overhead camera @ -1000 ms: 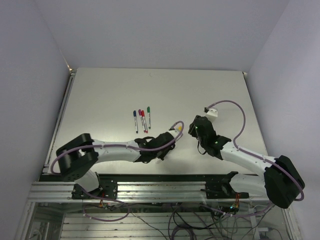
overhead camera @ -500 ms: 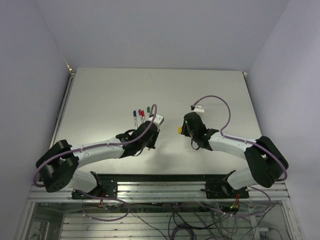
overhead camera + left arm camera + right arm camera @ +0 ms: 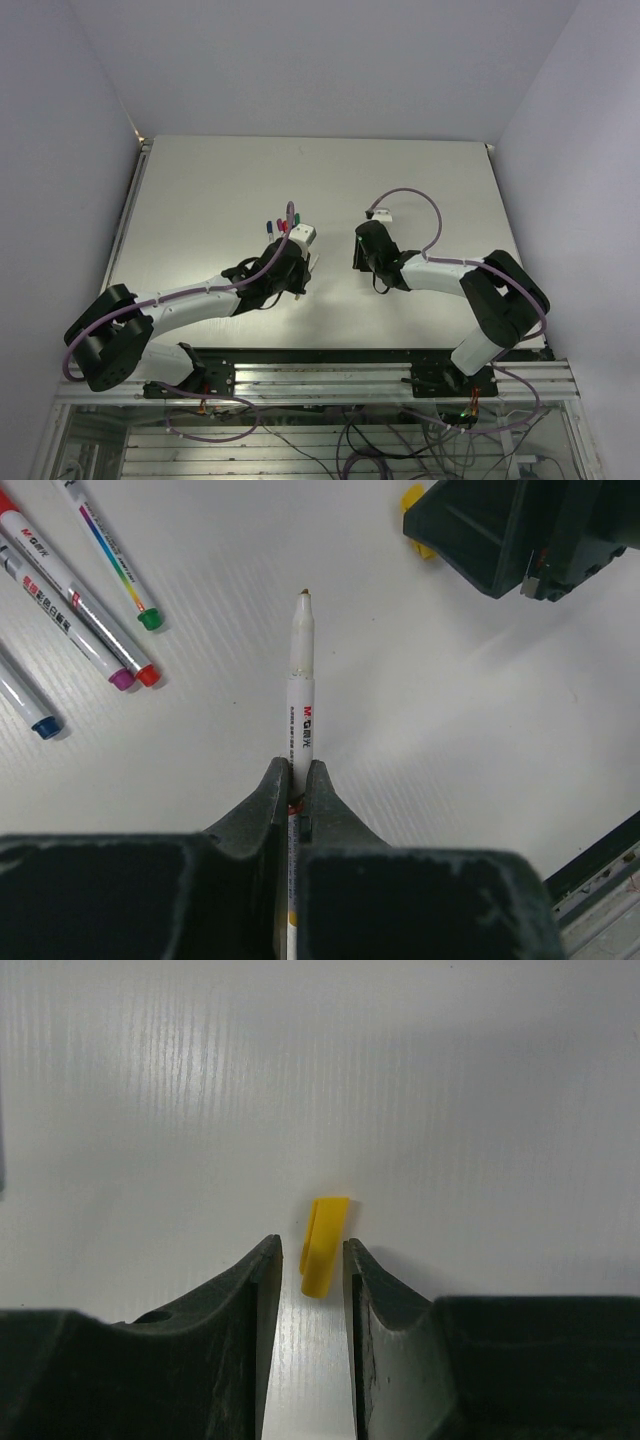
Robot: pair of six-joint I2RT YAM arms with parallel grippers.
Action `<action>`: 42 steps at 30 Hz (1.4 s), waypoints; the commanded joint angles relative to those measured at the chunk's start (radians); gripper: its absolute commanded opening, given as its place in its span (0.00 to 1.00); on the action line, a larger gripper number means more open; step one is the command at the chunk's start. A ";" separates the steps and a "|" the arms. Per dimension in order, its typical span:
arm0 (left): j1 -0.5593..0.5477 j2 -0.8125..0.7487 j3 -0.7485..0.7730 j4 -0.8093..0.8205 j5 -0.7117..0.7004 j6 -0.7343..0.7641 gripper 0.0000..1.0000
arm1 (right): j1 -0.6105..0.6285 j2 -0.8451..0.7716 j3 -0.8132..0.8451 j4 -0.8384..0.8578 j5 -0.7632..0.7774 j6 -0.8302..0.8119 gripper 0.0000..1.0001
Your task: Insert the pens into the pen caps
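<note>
Looking down from above, two robot arms reach over a white table [image 3: 200,180], and the left gripper [image 3: 305,265] and right gripper [image 3: 358,256] face each other, near but apart, probably so that a pen and its cap can be brought together end to end. Just beyond the left gripper lie the other pens [image 3: 280,225], partly hidden by the wrist. This view is too small to show what either gripper holds. The left wrist camera fills that in. Its fingers are pressed together on the barrel of a white pen [image 3: 300,680], whose bare tip sticks straight out ahead of them. Further ahead and to the right of that tip is the dark right gripper, with a yellow cap [image 3: 413,495] at its end. Ahead and to the left, the four other pens lie flat on the table, their coloured ends nearest. The right wrist camera alone shows the yellow cap [image 3: 325,1245] up close. It sits slightly tilted between narrowly parted fingers, touching neither, with a gap beside each. It is not gripped, only framed.
</note>
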 commanded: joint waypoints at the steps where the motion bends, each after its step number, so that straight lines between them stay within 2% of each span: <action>1: 0.010 -0.016 -0.009 0.057 0.050 -0.005 0.07 | -0.004 0.017 0.025 0.017 0.026 -0.011 0.30; 8: 0.011 -0.008 0.000 0.056 0.057 -0.003 0.07 | -0.003 0.060 0.042 -0.003 0.038 -0.019 0.28; 19: 0.020 -0.022 -0.005 0.056 0.041 -0.014 0.07 | 0.017 0.105 0.062 -0.154 0.064 0.001 0.07; 21: 0.023 -0.025 -0.006 0.056 0.040 -0.014 0.07 | 0.019 0.098 0.051 -0.171 0.060 0.008 0.01; 26: 0.026 -0.015 0.000 0.072 0.059 -0.011 0.07 | 0.016 0.071 0.043 -0.175 0.072 0.001 0.00; 32: 0.027 -0.004 0.023 0.134 0.093 -0.019 0.07 | -0.029 -0.030 0.074 -0.094 0.089 -0.054 0.00; 42: 0.026 0.031 0.047 0.365 0.167 -0.062 0.07 | -0.092 -0.331 -0.064 0.252 -0.011 -0.096 0.00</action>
